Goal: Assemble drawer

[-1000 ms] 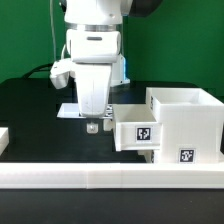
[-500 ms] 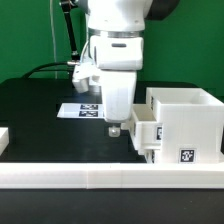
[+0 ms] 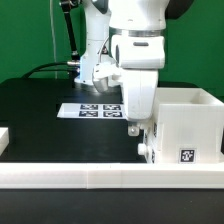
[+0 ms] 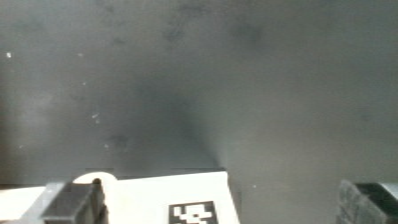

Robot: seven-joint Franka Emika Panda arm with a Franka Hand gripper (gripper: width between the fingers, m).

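The white drawer housing, an open-topped box with a square tag on its front, stands at the exterior view's right. A small white tray is pushed into its side and is mostly hidden behind my hand. My gripper hangs low just beside this tray, next to the housing. In the wrist view the tray's tagged white face lies between my widely spread dark fingers, close to one of them. The gripper is open and holds nothing.
The marker board lies flat on the black table behind my hand. A long low white rail runs along the front edge. Another white part shows at the exterior view's left edge. Cables hang at the back left.
My arm has moved steadily toward the exterior view's right, from above the marker board to the tray at the housing. The tray has now slid into the housing.
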